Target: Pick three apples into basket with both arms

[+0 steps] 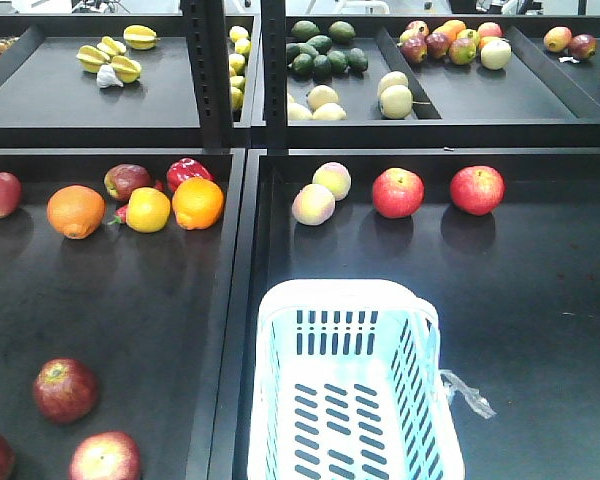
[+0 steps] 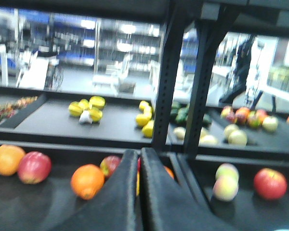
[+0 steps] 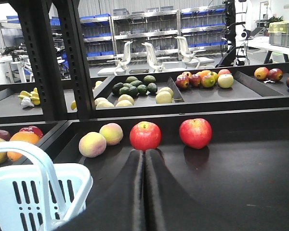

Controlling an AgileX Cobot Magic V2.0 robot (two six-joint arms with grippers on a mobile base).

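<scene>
Left pincer (image 2: 138,192) and right pincer (image 3: 144,192) are pressed together, empty; basket (image 1: 340,292) holds nothing, three apples (image 1: 65,390) wait in the front-left corner of the left tray (image 1: 150,300).

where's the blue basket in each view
Exterior front: the basket is at bottom centre.
Left wrist: not clearly in it.
Right wrist: lower left corner.
Shared landmark: the pale peach pair, side by side behind the basket.
</scene>
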